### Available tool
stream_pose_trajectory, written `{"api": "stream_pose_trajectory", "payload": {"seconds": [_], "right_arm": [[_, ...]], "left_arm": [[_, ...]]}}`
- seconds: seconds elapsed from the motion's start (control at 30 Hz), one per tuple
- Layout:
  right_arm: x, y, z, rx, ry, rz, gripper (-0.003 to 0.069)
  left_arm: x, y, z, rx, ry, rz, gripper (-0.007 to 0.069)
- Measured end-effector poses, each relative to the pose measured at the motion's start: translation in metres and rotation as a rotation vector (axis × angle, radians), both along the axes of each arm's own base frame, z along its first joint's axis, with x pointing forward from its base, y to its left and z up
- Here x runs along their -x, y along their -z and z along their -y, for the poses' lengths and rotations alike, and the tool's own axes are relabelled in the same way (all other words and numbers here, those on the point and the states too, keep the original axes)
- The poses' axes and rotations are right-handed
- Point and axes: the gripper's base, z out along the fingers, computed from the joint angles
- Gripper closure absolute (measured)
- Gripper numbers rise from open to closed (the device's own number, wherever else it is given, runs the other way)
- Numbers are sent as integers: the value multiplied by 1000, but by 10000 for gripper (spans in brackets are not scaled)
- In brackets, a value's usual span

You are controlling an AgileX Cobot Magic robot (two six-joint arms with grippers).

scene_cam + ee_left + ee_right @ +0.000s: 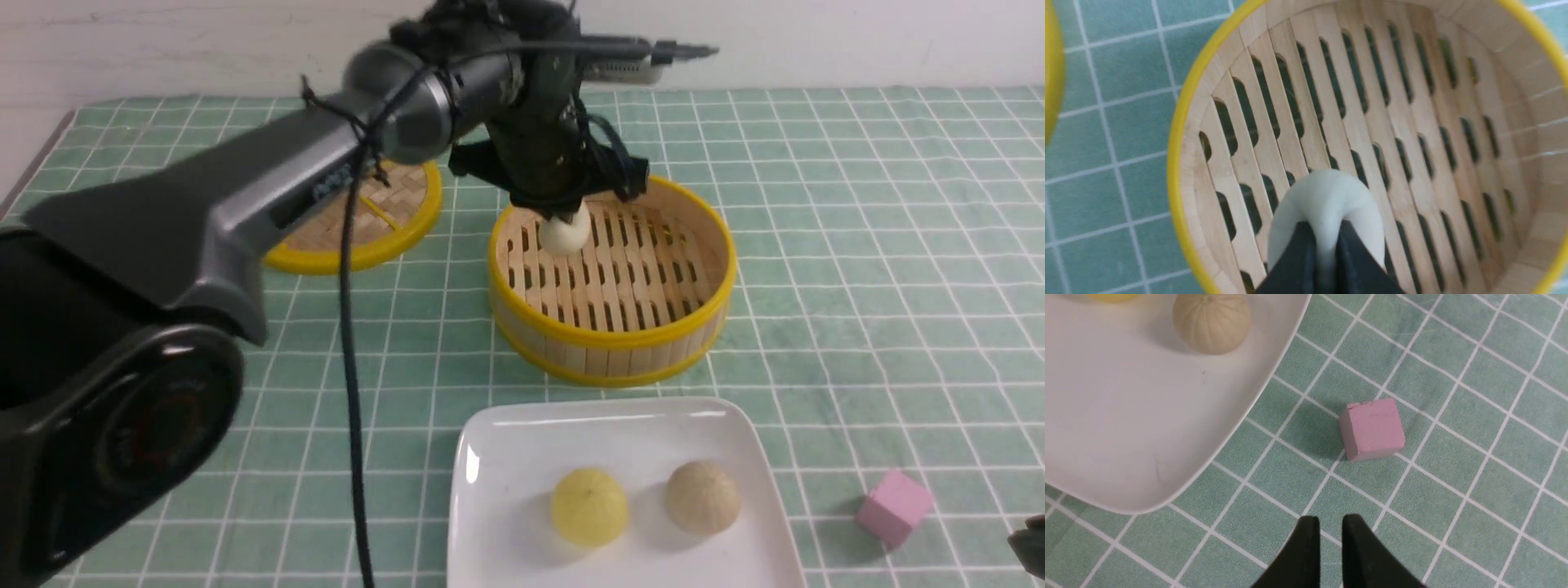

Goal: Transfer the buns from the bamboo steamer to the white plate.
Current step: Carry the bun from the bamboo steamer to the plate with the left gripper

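Now, woven lid (367,220) lies flat at 9 o'clock of bamboo steamer (620,371), off so floor is reachable. Left gripper (1327,228) lifts up from inside, jaws pinched on cream bun (1327,196) above floor's 10 o'clock, dough bulging. White plate (506,457) at steamer's 6 o'clock holds yellow bun (589,506), with beige bun (702,497) at its 3 o'clock. Pink cube (893,506) lies off plate's 3 o'clock. Right gripper (1329,520) near cube, jaws narrowly parted, empty, out of left arm's way.
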Motion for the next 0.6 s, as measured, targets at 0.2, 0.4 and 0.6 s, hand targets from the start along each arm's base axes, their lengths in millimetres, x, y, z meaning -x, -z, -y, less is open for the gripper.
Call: {"api": "stream_pose_trajectory", "payload": {"seconds": [0.2, 0.4, 0.6], "right_arm": [[0, 0, 0, 0, 0, 0, 545], [0, 0, 0, -1, 0, 2, 537], [0, 0, 0, -1, 0, 1, 532]], "left_arm": [[52, -86, -35, -19, 27, 36, 594], [86, -81, -46, -65, 90, -55, 594], [145, 5, -30, -171, 171, -285, 594]]}}
